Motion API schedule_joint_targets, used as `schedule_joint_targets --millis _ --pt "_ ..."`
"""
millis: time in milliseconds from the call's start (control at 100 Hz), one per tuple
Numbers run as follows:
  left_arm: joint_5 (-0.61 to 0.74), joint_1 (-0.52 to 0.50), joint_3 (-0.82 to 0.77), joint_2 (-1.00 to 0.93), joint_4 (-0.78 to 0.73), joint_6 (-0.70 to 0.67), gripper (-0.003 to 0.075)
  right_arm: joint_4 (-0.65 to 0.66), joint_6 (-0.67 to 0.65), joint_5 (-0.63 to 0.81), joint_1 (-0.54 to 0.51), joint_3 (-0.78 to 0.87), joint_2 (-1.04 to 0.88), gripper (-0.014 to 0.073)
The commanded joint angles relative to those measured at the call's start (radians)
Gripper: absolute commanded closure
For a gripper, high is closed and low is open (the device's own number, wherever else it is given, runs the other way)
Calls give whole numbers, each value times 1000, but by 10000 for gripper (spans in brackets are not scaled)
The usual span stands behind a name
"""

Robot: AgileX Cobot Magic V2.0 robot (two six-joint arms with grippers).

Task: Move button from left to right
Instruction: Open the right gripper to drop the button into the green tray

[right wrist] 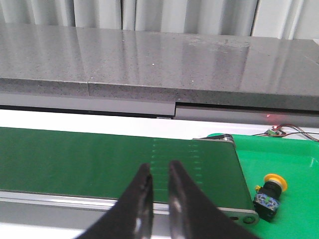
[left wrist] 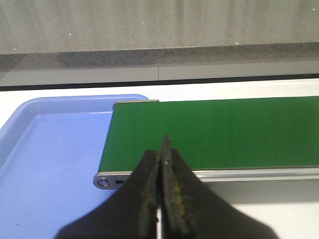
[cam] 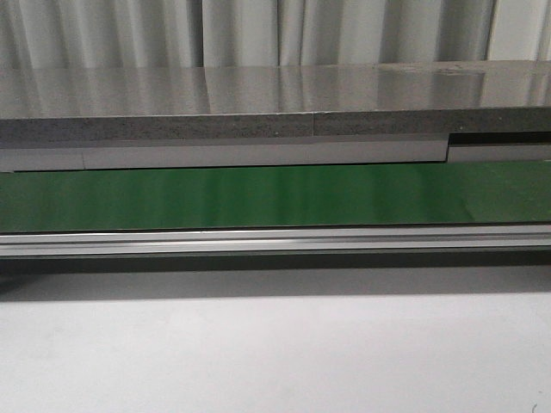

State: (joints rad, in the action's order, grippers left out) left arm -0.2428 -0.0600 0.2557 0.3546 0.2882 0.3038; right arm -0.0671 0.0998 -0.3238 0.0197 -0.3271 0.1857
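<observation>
The button (right wrist: 269, 193), a black base with a yellow cap, lies tilted in a green tray (right wrist: 294, 164) just past the right end of the green conveyor belt (right wrist: 99, 154). My right gripper (right wrist: 159, 167) hovers over the belt's near edge to the left of the button, slightly open and empty. My left gripper (left wrist: 160, 149) is shut with nothing between its fingers, over the near edge of the belt (left wrist: 224, 129) at its left end. Neither gripper shows in the front view.
A blue tray (left wrist: 45, 164) with nothing in it sits beside the belt's left end. A grey stone counter (cam: 258, 103) runs behind the belt (cam: 275, 196). White table surface (cam: 275, 353) lies in front. Thin wires (right wrist: 279, 130) lie behind the green tray.
</observation>
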Motion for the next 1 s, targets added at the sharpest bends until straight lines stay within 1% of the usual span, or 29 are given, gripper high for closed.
schedule_joint_targets --millis 0,30,70,810,900,990 --pt "79 7 29 8 14 3 741 -7 1 81 2 -25 9 644" --pt "79 7 29 8 14 3 741 -7 1 81 2 -25 9 666" --pt "79 7 29 8 14 3 741 -7 1 81 2 -25 9 657" --pt "79 7 29 8 14 3 741 -7 1 82 2 -15 8 662" --pt "79 7 29 8 14 3 741 3 -40 86 2 8 -4 662" --pt "79 7 29 8 14 3 741 32 -100 120 2 49 -40 662"
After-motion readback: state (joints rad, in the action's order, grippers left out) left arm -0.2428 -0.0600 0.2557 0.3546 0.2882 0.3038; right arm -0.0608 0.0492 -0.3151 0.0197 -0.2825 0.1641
